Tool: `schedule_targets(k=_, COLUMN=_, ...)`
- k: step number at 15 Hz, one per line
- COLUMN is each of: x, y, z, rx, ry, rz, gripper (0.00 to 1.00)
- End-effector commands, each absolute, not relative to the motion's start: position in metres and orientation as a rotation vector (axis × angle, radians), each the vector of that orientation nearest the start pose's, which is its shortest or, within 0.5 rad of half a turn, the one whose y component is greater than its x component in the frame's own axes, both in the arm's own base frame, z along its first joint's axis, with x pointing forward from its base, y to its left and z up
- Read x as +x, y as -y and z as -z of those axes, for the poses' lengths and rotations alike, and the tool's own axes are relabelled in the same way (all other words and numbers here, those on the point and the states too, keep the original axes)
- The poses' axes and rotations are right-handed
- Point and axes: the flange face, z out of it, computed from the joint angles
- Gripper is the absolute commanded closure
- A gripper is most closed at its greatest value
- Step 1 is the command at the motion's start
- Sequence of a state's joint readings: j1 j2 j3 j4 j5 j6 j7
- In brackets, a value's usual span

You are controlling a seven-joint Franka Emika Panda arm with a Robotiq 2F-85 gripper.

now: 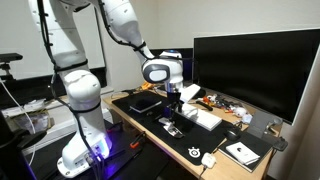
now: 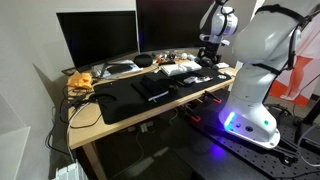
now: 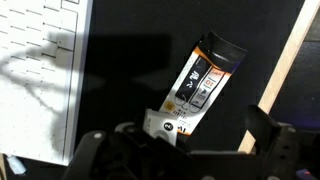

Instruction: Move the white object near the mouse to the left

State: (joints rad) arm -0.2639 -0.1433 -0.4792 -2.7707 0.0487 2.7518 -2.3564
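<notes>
The white object (image 3: 198, 84) is a small flat rectangular card, white with black and orange print. It lies on the black desk mat (image 3: 130, 90) to the right of the white keyboard (image 3: 35, 80). In an exterior view it is a small pale piece (image 1: 172, 129) on the mat. My gripper (image 3: 180, 132) hangs above it, open and empty, with one finger on each side of the card's lower end. The gripper shows in both exterior views (image 1: 173, 99) (image 2: 207, 55). The white mouse (image 1: 208, 158) sits near the desk's front corner.
A large dark monitor (image 1: 245, 65) stands at the back of the wooden desk (image 1: 255, 168). A white booklet (image 1: 240, 152) lies next to the mouse. Cables and small items (image 1: 222, 103) clutter the area under the monitor. A wooden desk edge (image 3: 285, 70) runs right of the mat.
</notes>
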Motion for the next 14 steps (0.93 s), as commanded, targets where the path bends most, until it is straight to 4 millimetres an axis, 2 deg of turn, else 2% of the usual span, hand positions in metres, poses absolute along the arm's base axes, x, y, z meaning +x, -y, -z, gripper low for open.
schedule_targets(k=1, x=0.277, y=0.270, z=-0.292, rx=-2.230, ry=2.364, rz=0.154, gripper=0.00)
schedule_targets(k=6, x=0.267, y=0.274, z=-0.314, rx=-2.014, ry=2.561, rz=0.094, gripper=0.00)
schedule_targets(k=12, x=0.260, y=0.272, z=-0.319, rx=-1.728, ry=2.724, rz=0.058, gripper=0.00)
schedule_targets(k=14, x=0.263, y=0.262, z=-0.319, rx=-1.650, ry=2.749, rz=0.031, gripper=0.00)
